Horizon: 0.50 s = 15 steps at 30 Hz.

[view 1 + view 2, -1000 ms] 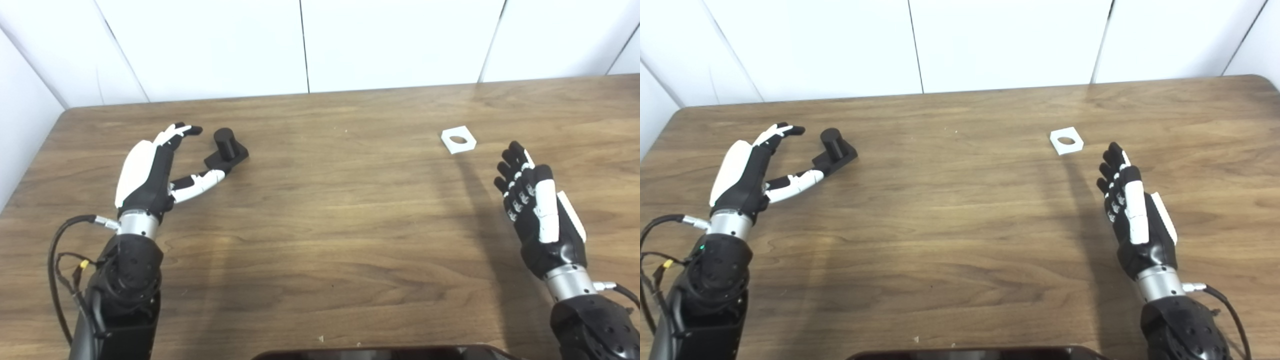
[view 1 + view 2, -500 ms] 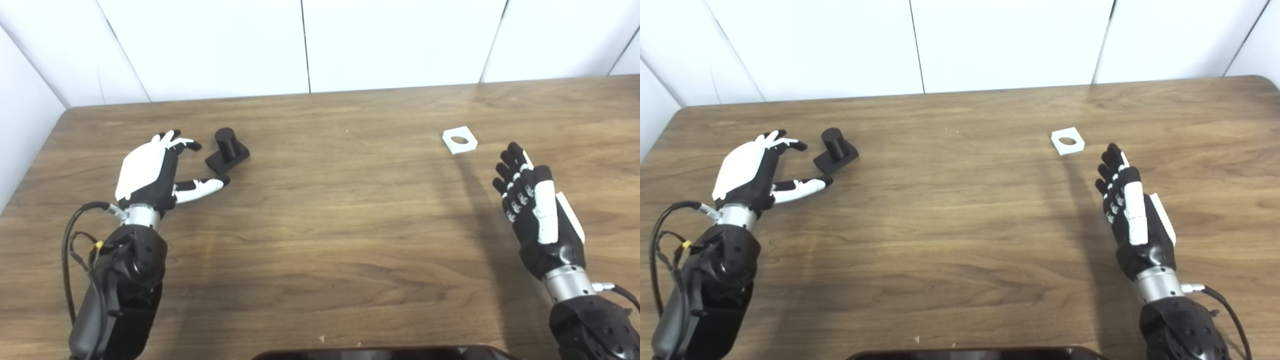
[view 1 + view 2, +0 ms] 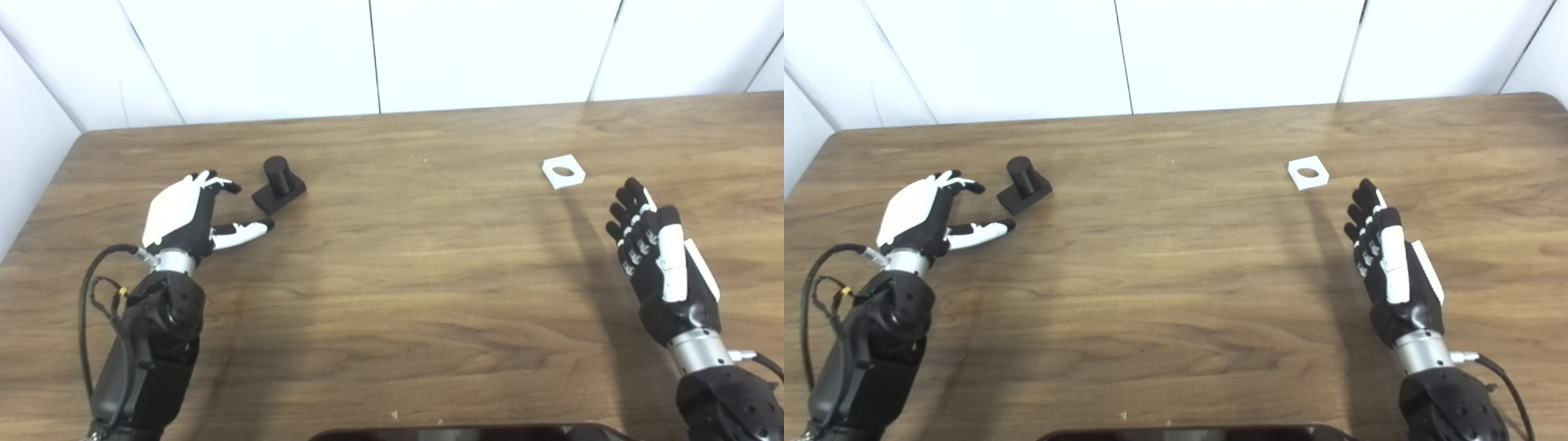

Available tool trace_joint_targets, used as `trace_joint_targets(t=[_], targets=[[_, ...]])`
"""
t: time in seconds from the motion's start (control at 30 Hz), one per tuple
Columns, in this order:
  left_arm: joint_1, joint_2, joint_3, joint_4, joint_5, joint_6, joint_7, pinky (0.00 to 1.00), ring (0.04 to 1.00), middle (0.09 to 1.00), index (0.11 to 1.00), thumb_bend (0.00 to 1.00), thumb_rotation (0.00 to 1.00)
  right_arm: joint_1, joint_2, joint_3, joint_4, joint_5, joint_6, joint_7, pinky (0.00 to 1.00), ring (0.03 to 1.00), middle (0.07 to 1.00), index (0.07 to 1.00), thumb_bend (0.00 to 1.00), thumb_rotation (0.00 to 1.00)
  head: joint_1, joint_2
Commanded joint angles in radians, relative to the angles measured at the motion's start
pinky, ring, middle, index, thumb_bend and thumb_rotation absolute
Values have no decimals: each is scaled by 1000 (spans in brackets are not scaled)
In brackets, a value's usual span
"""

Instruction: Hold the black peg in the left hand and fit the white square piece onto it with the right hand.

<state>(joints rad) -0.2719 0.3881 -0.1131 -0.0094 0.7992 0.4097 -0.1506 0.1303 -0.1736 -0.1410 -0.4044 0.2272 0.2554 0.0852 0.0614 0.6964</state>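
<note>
The black peg (image 3: pixel 278 183), a short cylinder on a square base, stands upright on the table at the left. My left hand (image 3: pixel 184 214) is open just left of and nearer than the peg, apart from it, thumb stretched toward its base. The white square piece (image 3: pixel 562 171) with a round hole lies flat at the right. My right hand (image 3: pixel 658 263) is open, fingers pointing up-table, a hand's length nearer than the white piece and slightly to its right.
The wooden table (image 3: pixel 404 257) meets white wall panels at its far edge and on the left side. A dark object's rim (image 3: pixel 465 433) shows at the bottom middle of the view.
My left hand has come down beside the peg and turned more palm-down; its thumb still points toward the base. The right hand did not move. Peg and white piece stayed put.
</note>
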Motion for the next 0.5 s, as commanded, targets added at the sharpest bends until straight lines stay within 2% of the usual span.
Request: trace_joint_targets(t=[0.0,0.47], targets=[[-70,22,4,3,5,-19,38,1000,1000,959,756,755,512,-14,-2,-3,-11,4,-54,9,1000,1000,1000,1000,611,1000,1,-3],[-136,-3,-30,78,3,-16,57,1000,1000,959,748,777,505,-4,7,3,-11,-6,-66,3,1000,1000,1000,1000,585,1000,-4,-8]])
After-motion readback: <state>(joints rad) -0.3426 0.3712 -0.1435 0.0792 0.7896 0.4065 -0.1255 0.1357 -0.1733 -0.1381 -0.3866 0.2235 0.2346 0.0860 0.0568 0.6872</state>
